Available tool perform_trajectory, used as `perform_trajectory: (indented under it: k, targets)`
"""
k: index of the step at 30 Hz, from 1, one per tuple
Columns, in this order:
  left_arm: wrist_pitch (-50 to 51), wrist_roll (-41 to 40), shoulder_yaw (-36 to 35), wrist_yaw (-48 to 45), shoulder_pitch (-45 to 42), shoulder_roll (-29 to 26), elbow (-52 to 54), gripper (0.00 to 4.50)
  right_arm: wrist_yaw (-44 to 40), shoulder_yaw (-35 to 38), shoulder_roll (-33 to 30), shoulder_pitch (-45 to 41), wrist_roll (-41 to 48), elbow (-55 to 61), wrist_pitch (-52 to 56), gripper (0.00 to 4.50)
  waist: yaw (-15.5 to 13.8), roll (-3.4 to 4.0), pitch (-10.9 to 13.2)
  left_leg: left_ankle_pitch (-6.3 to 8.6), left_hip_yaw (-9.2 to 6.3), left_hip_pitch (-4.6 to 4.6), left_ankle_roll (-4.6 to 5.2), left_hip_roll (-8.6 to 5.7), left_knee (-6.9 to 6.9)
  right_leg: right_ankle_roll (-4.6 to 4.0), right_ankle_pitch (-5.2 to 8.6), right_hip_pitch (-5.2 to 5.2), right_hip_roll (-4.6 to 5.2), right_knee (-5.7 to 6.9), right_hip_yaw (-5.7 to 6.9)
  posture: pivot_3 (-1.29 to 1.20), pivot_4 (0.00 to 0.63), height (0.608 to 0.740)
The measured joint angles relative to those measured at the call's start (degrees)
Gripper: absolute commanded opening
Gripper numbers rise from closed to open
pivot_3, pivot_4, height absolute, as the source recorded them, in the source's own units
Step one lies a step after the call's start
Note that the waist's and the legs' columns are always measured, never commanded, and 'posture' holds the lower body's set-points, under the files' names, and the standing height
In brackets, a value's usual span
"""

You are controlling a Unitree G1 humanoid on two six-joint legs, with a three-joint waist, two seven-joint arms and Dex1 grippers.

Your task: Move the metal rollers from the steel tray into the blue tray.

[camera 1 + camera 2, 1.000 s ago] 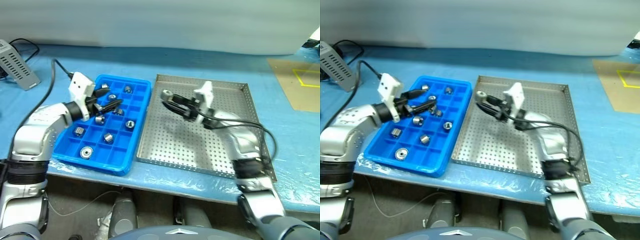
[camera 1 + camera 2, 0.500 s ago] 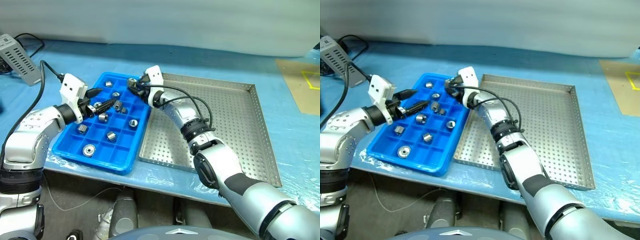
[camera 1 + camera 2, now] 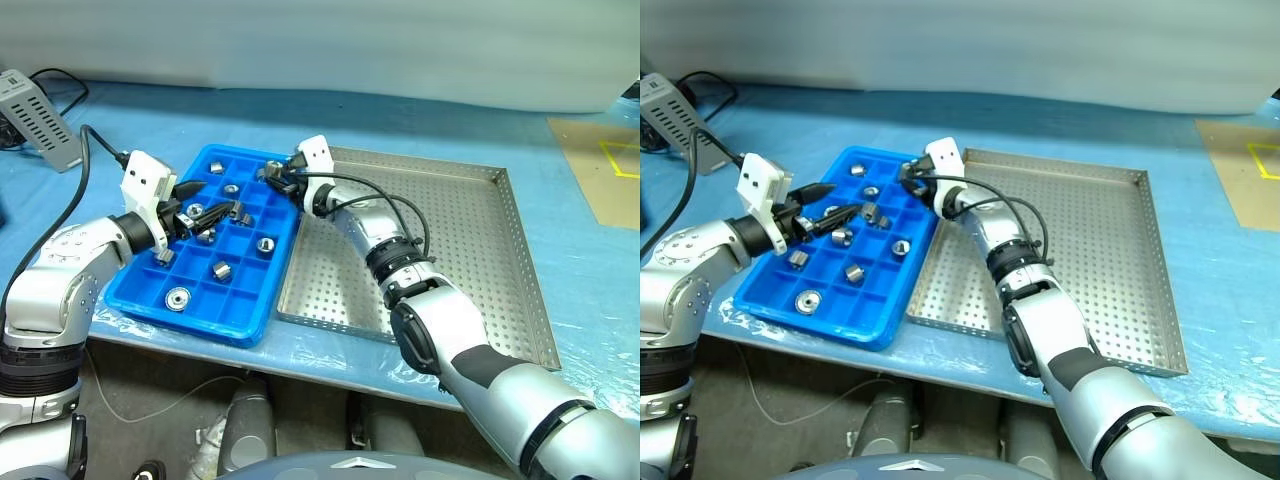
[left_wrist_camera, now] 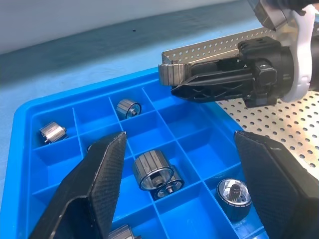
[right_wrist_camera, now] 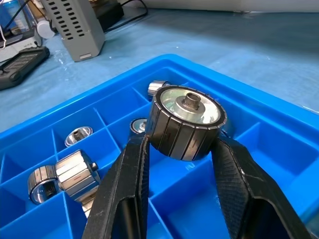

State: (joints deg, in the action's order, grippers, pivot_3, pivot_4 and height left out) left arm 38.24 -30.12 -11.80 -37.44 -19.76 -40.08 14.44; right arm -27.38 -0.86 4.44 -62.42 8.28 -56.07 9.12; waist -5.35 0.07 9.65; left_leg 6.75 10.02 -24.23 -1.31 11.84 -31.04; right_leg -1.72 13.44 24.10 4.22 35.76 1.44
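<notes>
Blue-covered table [image 3: 420, 120] runs wide; grey vented box [image 3: 40, 122] sits far left, black cables [image 3: 55, 80] beside it, cardboard sheet [image 3: 600, 165] far right.

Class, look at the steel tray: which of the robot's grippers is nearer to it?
Right. The right gripper holds a roller over the blue tray, just beside the steel tray; the left gripper hangs open over the blue tray's far side.

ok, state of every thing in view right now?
Large perforated steel tray: no rollers on it.
Bright blue compartment tray: several metal rollers inside.
Right gripper: jaws gripping a ribbed metal roller over the blue tray.
Left gripper: jaws open, nothing held.
</notes>
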Motion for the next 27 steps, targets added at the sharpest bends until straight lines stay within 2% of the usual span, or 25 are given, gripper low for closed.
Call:
perform_trajectory:
  k: [3,13,18,22,27]
  targets:
    - [0.2,0.0,0.0,0.0,-0.1,0.0,0.0,3.66,2.1,0.1,0.0,0.3,-0.8,-1.6,-0.6,3.43,0.0,0.0,0.0,0.0,0.0,0.0,0.0,-0.01,-0.01,0.0,0.0,-0.01,0.0,0.01,0.0,0.08,0.15,0.74]
    - [0.4,0.0,0.1,-0.1,-1.1,0.0,-0.1,3.66,1.2,0.1,-0.4,1.3,-1.1,1.3,-0.4,3.43,0.0,0.0,0.0,0.0,0.0,0.0,0.0,0.0,-0.01,0.01,0.0,0.0,-0.01,0.01,0.0,0.06,0.15,0.74]
    - [0.4,0.0,0.2,-0.4,-1.4,0.0,-0.2,3.66,-8.3,-0.5,-0.4,5.1,2.2,13.0,3.3,3.43,0.0,0.0,0.0,0.0,0.0,0.0,0.0,0.0,-0.01,0.02,-0.01,-0.01,-0.01,0.01,-0.01,0.07,0.15,0.74]
    - [-0.8,0.4,-1.0,-2.4,-0.4,-3.3,-2.5,3.66,-16.1,-7.6,-1.3,7.0,0.5,20.6,3.1,3.43,0.3,-0.03,0.0,-0.02,-0.01,0.11,-0.02,0.04,0.02,0.02,-0.01,-0.01,-0.06,0.02,-0.01,0.09,0.15,0.74]
    - [-4.1,2.7,-5.3,-3.5,0.5,-7.2,-8.9,3.66,-15.3,-11.8,2.3,7.0,-3.3,14.6,1.1,3.43,0.3,-0.04,0.0,-0.04,-0.04,0.1,-0.05,0.02,0.06,0.0,0.0,-0.02,-0.01,0.0,-0.03,0.12,0.15,0.74]
